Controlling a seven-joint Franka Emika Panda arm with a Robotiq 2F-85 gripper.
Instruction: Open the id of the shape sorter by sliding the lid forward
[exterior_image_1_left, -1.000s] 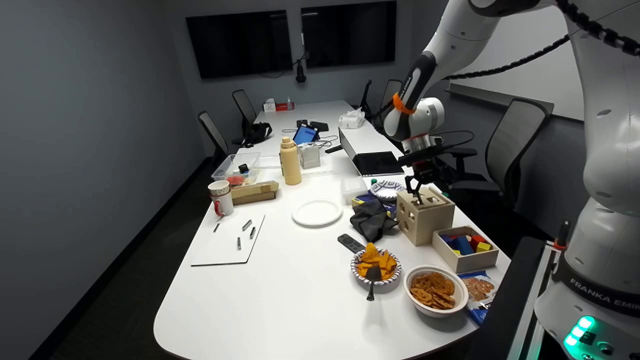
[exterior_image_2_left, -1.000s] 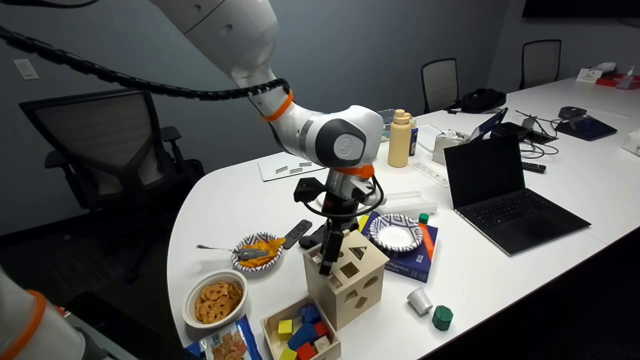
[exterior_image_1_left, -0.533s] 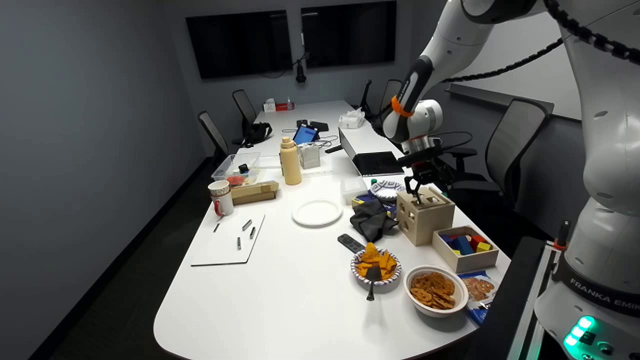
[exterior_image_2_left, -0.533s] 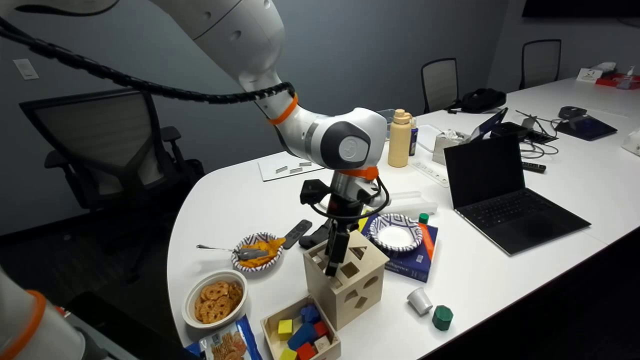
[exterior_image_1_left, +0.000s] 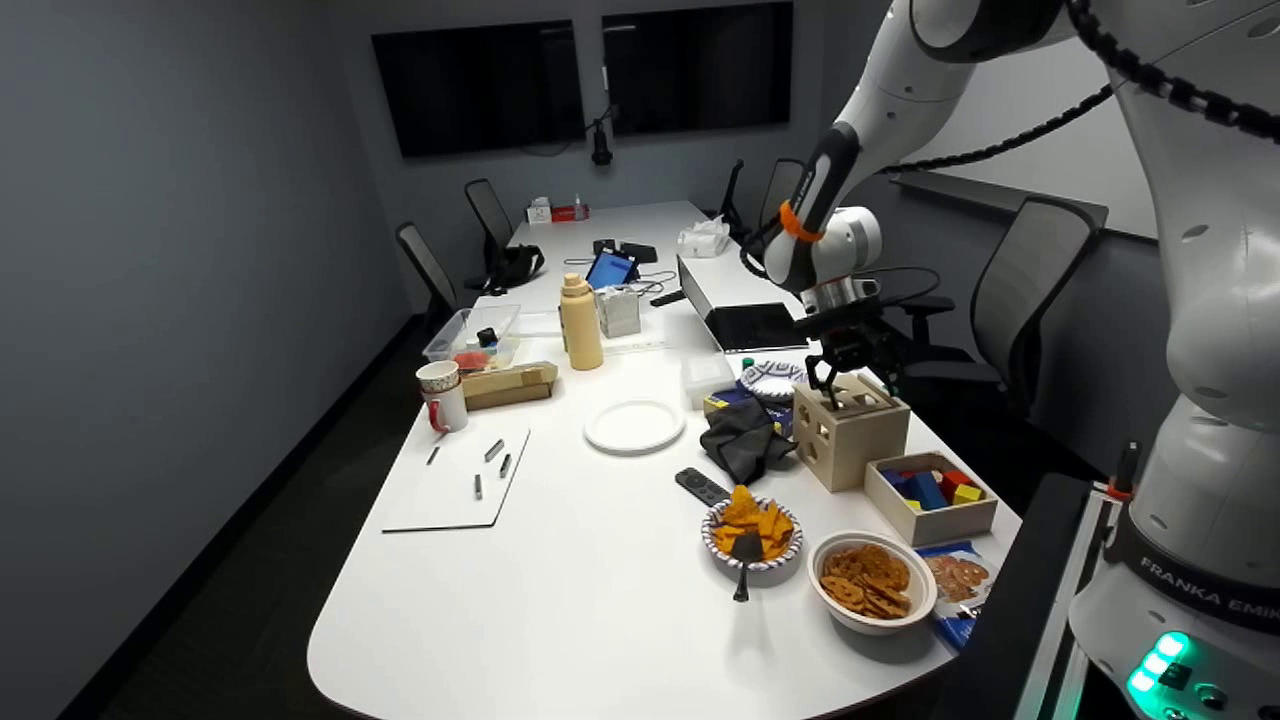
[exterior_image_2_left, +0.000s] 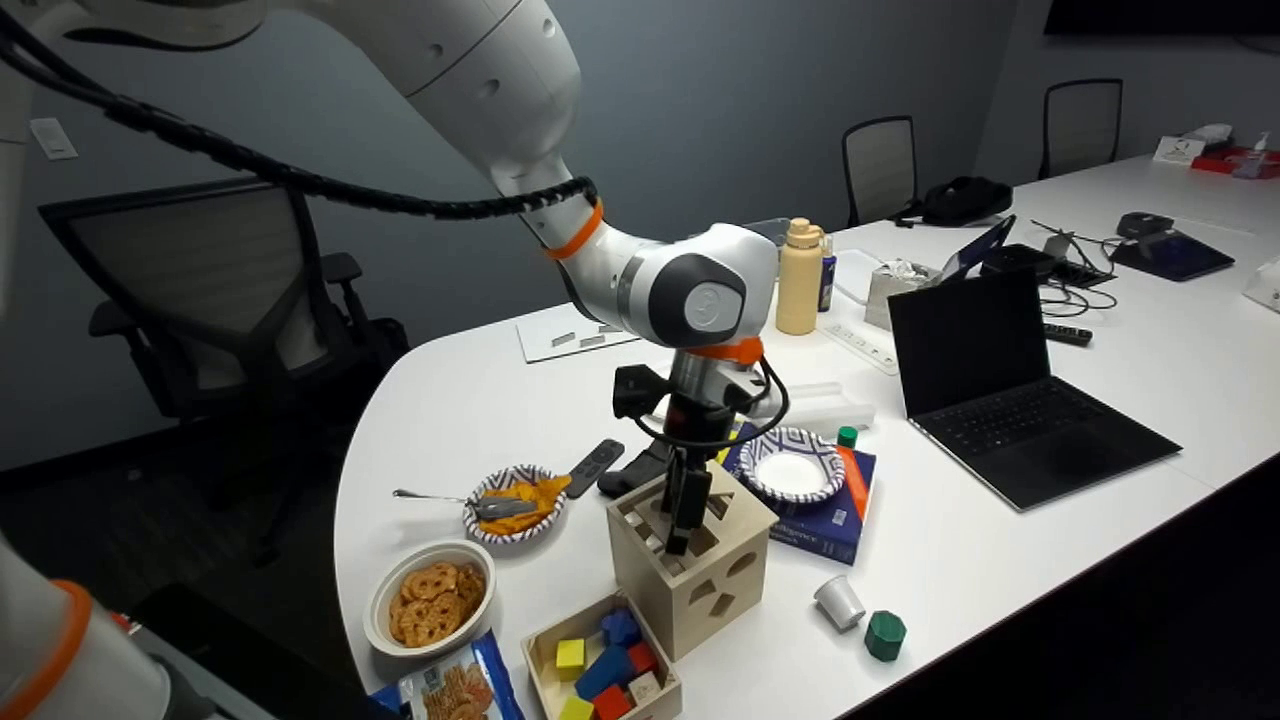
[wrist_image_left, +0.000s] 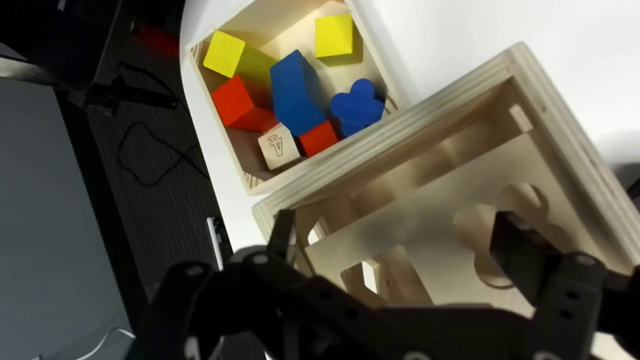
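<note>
The shape sorter, a pale wooden cube box (exterior_image_1_left: 850, 450) (exterior_image_2_left: 690, 595), stands on the white table. Its rim (wrist_image_left: 380, 145) fills much of the wrist view. The lid (wrist_image_left: 425, 215) is a thin panel with cut-out holes, set inside the rim. A gap along the block-tray side shows the box's inside. My gripper (exterior_image_1_left: 858, 388) (exterior_image_2_left: 684, 515) (wrist_image_left: 397, 235) points down over the lid with its fingers spread and nothing between them. In the wrist view one finger overlaps the clover-shaped hole, the other is near the box's edge. Whether a fingertip is inside a hole I cannot tell.
A wooden tray (exterior_image_1_left: 945, 527) (wrist_image_left: 380, 55) of coloured blocks stands against the box. A blue book (exterior_image_2_left: 835, 545) with a paper bowl, a black cloth (exterior_image_1_left: 745, 440), a small cup (exterior_image_2_left: 840, 603) and a green block (exterior_image_2_left: 885, 636) lie close by. A pretzel bowl (exterior_image_2_left: 378, 625) is beyond the tray.
My gripper has moved a little across the top of the box, away from the block tray, uncovering more of the gap. I see no clear shift of the lid or box.
</note>
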